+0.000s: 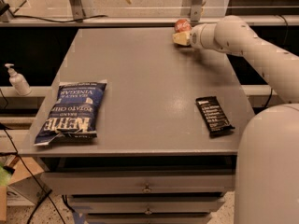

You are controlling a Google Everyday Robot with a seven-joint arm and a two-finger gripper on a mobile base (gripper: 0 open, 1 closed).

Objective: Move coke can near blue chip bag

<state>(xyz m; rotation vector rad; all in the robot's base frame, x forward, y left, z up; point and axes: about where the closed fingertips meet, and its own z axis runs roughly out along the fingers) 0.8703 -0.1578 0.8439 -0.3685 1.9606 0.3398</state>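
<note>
- Table [145, 83]: grey, flat top, seen from its front edge; it bears all the items listed below except the bottle.
- Drawers [140, 183]: stacked under the table top, each with a small central knob.
- Coke can [182, 25]: red, only partly in view, at the far right part of the table near the back edge. It sits directly behind the gripper, so close that I cannot tell whether the two touch.
- Gripper [180, 38]: cream-coloured tip at the end of the arm, low over the far right part of the table and pointing left. I cannot tell whether it is clenched or released, or whether it grasps the can.
- Arm [247, 45]: white and rounded, reaching in from the right side over the table's right edge.
- Robot body [268, 171]: large white rounded form, filling the lower right corner in front of the table.
- Blue chip bag [72, 110]: dark blue with white lettering, lying flat at the front left of the table, well apart from the can.
- Snack bar [214, 115]: black wrapper, lying flat at the front right, well apart from both bag and can.
- Pump bottle [18, 80]: white, upright on a ledge left of the table.
</note>
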